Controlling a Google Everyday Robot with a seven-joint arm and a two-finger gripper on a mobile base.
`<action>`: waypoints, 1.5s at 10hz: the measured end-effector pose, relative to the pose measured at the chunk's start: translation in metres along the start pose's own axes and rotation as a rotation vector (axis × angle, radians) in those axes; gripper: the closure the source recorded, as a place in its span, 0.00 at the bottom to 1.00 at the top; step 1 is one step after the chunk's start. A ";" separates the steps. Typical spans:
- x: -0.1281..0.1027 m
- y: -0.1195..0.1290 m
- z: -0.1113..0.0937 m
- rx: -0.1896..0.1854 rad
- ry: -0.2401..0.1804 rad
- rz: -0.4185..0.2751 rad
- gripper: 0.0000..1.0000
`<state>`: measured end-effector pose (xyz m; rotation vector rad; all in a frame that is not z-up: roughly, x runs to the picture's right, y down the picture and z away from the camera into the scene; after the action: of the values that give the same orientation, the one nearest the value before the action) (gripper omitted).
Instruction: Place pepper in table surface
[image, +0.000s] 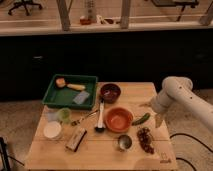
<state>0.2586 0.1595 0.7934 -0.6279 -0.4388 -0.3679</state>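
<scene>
The pepper (141, 119) is a slim green chili lying on the pale wooden table surface (100, 150), just right of the orange bowl (119, 119). My gripper (153, 113) hangs at the end of the white arm that comes in from the right. It sits just right of and slightly above the pepper, near the table's right edge. Its two pale fingers stand apart, with nothing between them.
A green tray (52, 95) with a sponge and brush is at the back left. Also on the table are a dark bowl (110, 92), a spatula (100, 117), a green cup (63, 115), a white cup (52, 130), a small metal cup (124, 142) and a reddish-brown lumpy cluster (145, 139).
</scene>
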 end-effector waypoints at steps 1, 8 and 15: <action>0.001 0.001 -0.001 0.000 0.000 0.001 0.20; 0.006 -0.003 -0.002 -0.019 -0.009 -0.019 0.20; 0.007 -0.009 -0.001 -0.028 -0.027 -0.042 0.20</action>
<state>0.2601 0.1508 0.8007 -0.6526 -0.4741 -0.4063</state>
